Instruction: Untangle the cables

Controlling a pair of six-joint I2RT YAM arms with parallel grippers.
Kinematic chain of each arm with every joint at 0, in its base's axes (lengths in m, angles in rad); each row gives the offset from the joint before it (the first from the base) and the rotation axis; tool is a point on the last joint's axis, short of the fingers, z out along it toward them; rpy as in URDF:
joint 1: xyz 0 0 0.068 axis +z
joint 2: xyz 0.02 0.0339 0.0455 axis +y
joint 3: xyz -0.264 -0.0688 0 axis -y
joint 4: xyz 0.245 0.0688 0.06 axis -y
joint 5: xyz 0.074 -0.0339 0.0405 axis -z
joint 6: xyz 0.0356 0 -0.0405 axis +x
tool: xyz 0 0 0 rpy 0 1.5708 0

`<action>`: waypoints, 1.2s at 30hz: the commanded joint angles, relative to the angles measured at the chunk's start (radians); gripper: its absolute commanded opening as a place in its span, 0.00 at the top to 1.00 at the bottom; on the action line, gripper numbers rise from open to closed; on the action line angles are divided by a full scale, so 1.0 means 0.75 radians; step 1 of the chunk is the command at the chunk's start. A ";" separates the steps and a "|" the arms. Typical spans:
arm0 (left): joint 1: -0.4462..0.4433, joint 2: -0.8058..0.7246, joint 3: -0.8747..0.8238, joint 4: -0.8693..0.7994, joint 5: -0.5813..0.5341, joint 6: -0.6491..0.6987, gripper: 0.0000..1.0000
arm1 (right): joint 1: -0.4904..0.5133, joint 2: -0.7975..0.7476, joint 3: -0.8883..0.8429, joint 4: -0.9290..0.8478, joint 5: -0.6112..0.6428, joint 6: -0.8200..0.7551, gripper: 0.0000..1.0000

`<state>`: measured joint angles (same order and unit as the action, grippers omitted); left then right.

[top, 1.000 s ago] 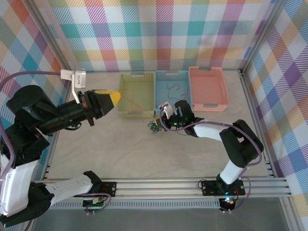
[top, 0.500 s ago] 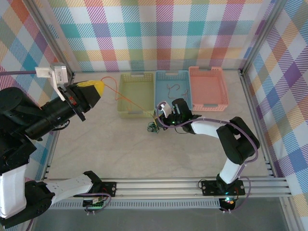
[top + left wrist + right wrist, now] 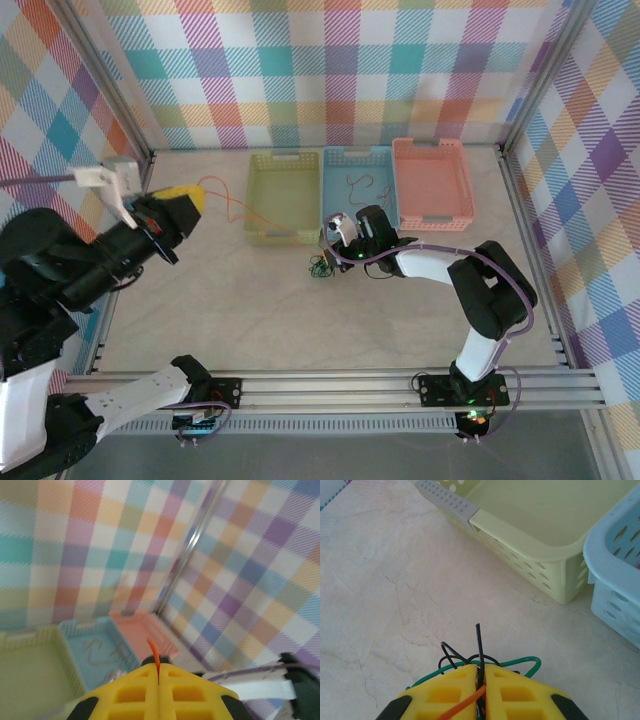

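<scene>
Three baskets lined the far side of the pale table (image 3: 250,310): a yellow-green basket (image 3: 284,160) at left, a blue basket (image 3: 357,153) in the middle and a pink basket (image 3: 430,146) at right. My left gripper (image 3: 190,196) (image 3: 158,680), raised out to the left of the yellow-green basket, was clenched on the orange cable (image 3: 228,198) (image 3: 155,657), whose short end poked straight out past the fingertips in my wrist view. My right gripper (image 3: 332,252) (image 3: 481,677), low over the table just in front of where the yellow-green and blue baskets met, was pinched tight on the tangle (image 3: 320,266). A black strand (image 3: 479,645) stood up between its fingers and a green loop (image 3: 522,660) bulged beyond them. The orange cable's long axis ran left to right, from my left jaws down toward the yellow-green basket's near-left corner. Past there it was too thin to follow from above, though an orange strand did cross into my right jaws. The yellow-green basket's near wall stood close beside the tangle. A few loose strands (image 3: 360,183) lay squiggled in the blue basket.
</scene>
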<state>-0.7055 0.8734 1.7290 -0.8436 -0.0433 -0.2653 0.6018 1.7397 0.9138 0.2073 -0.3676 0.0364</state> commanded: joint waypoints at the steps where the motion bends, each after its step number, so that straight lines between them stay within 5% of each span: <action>1: -0.014 -0.085 -0.268 -0.006 -0.180 -0.061 1.00 | -0.001 0.007 0.000 -0.021 0.009 -0.012 0.88; 11: -0.014 -0.296 -0.818 -0.138 -0.459 -0.243 0.96 | 0.000 0.009 0.001 -0.015 0.005 -0.008 0.88; 13: -0.014 -0.314 -0.885 -0.137 -0.477 -0.289 0.75 | -0.001 0.008 -0.001 -0.013 0.005 -0.008 0.88; 15: -0.013 -0.328 -0.954 -0.128 -0.503 -0.336 0.43 | -0.001 0.008 -0.001 -0.013 0.005 -0.008 0.88; 18: -0.013 -0.315 -0.997 -0.113 -0.460 -0.347 0.23 | -0.002 0.008 -0.001 -0.014 0.003 -0.007 0.89; 22: -0.013 -0.307 -1.029 -0.088 -0.408 -0.360 0.19 | -0.001 0.006 -0.002 -0.014 0.002 -0.006 0.88; 27: -0.014 -0.284 -1.146 0.190 -0.061 -0.309 0.25 | -0.001 0.008 -0.002 -0.014 0.001 -0.004 0.88; 31: -0.014 -0.117 -1.245 0.476 0.208 -0.298 0.30 | -0.001 0.008 -0.001 -0.013 -0.003 -0.003 0.89; 36: -0.012 0.101 -1.287 0.741 0.334 -0.319 0.36 | -0.001 0.002 -0.005 -0.013 -0.001 -0.003 0.89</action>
<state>-0.7063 0.9104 0.7788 -0.4725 0.0891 -0.5045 0.6018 1.7397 0.9134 0.2073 -0.3592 0.0368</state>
